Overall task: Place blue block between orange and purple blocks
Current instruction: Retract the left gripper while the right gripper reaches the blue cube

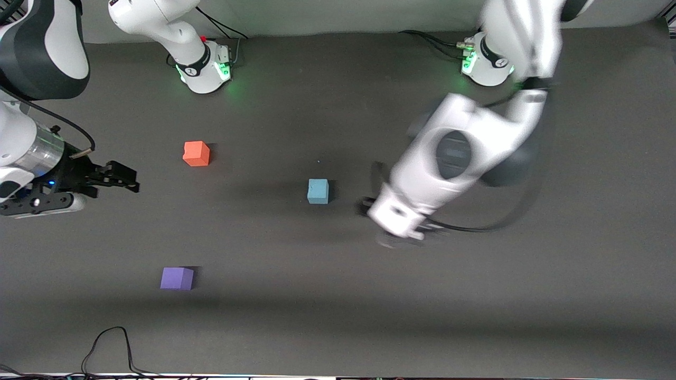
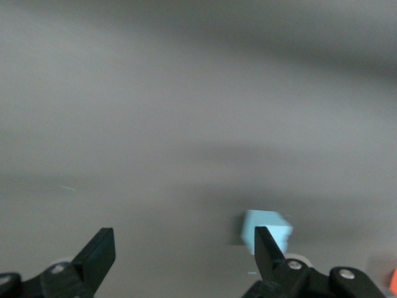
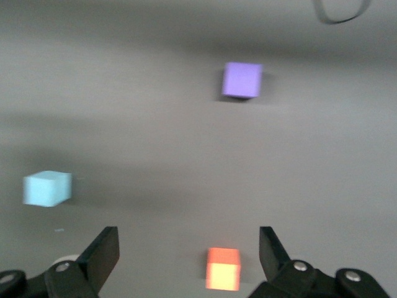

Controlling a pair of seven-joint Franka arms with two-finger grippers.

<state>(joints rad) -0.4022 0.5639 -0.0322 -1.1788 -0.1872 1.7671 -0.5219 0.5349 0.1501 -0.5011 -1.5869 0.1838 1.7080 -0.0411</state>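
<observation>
The blue block sits alone near the middle of the dark mat. The orange block lies toward the right arm's end, farther from the front camera than the purple block. My left gripper hangs open and empty over the mat just beside the blue block, on the left arm's side. In the left wrist view, the blue block shows past one finger, outside the gap of the left gripper. My right gripper waits open at its own end; the right wrist view shows this gripper, the orange block, the purple block and the blue block.
Both robot bases stand along the mat's edge farthest from the front camera. A black cable trails from the left hand, and another cable loop lies at the edge nearest the camera.
</observation>
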